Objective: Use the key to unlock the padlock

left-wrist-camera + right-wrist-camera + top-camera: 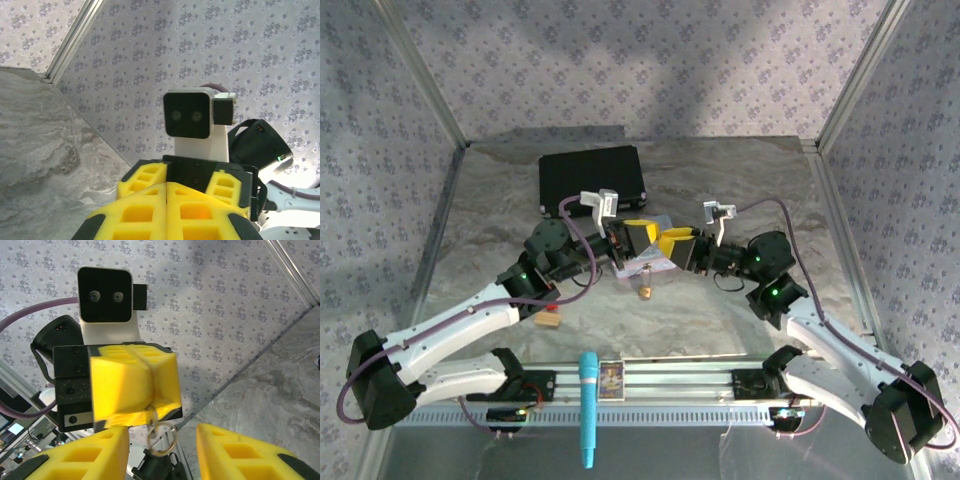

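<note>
The two arms meet over the middle of the table, tip to tip. The left claw has its yellow foam pads pressed together on the small silvery metal key, which sticks out under the pads with its wire ring hanging. The right claw faces it with pads partly open and the key's ring between them. The small brass-gold padlock is just on the near-edge side of both claws, lower than them; I cannot tell if it lies flat. I think the key points down toward the table; the right claw must close on it and take it, then the left claw lets go.
</note>
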